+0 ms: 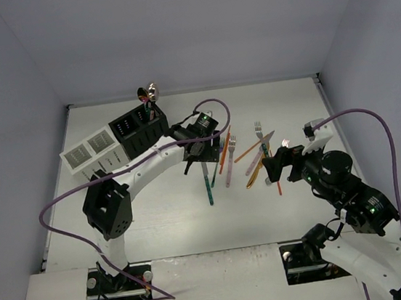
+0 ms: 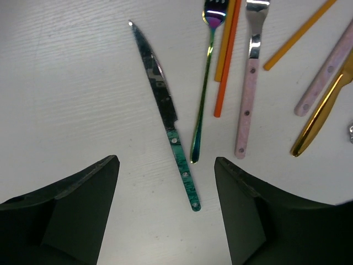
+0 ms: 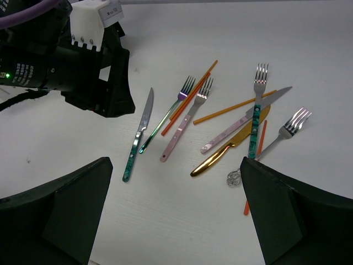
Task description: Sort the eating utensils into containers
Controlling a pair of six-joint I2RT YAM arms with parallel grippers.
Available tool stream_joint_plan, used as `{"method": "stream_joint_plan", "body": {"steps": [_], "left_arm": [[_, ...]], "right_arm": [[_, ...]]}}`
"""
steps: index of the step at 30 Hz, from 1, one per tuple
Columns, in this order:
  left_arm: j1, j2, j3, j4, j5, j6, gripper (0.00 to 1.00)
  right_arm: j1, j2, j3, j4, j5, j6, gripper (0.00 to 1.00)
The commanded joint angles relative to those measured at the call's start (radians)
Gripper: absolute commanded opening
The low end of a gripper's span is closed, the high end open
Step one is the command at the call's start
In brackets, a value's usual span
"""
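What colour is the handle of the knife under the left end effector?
The knife's handle is marbled teal-green with silver rivets; left wrist view shows it best.

A robotics lab test cell is indicated. A white bench is enclosed by plain pale walls. A left arm and right arm, trailed by purple cables, are bolted at its near edge.

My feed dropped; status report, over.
Left gripper open, over teal-handled steel knife on white table. Right gripper open, empty. Iridescent fork lies close beside knife.
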Motion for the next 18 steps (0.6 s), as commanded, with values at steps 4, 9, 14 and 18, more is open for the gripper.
{"method": "stream_joint_plan", "body": {"steps": [4, 9, 14, 18], "left_arm": [[-0.005, 0.084, 0.113, 0.118, 0.069, 0.098, 0.51], [0.002, 0.199, 0.256, 0.097, 0.109, 0.152, 0.41], [0.025, 0.303, 0.353, 0.061, 0.129, 0.168, 0.41], [0.046, 0.357, 0.393, 0.055, 0.167, 0.171, 0.41]], "right_arm": [[-0.006, 0.007, 0.05, 0.018, -0.003, 0.025, 1.0], [-0.006, 0.013, 0.063, 0.008, -0.001, 0.025, 1.0], [-0.006, 0.016, 0.056, 0.004, 0.007, 0.031, 1.0], [-0.006, 0.015, 0.055, 0.002, 0.015, 0.036, 1.0]]}}
